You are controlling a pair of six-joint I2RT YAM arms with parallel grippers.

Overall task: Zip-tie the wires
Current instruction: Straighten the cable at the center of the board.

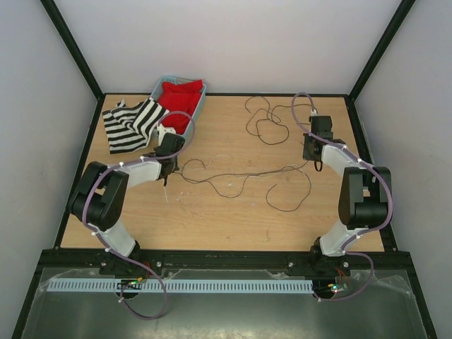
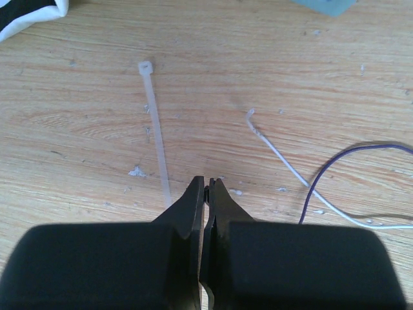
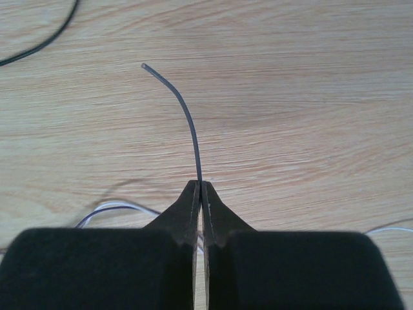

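Thin dark and pale wires (image 1: 289, 210) curl in loops over the wooden table between my two grippers. My right gripper (image 1: 311, 157) is shut on one thin grey wire (image 3: 184, 113), whose free end curves out ahead of the tips (image 3: 201, 183). My left gripper (image 1: 167, 173) is shut (image 2: 207, 184), with only a tiny dark bit at the tips that I cannot identify. The white zip tie (image 2: 155, 129) lies flat just left of those tips, its head at the far end. A pale wire end (image 2: 271, 147) and a purple wire (image 2: 335, 160) lie to the right.
A black-and-white striped cloth (image 1: 131, 123) lies at the back left, its corner showing in the left wrist view (image 2: 32, 13). A teal bin (image 1: 164, 79) holding a red cloth (image 1: 182, 99) stands behind the left gripper. Black frame posts border the table.
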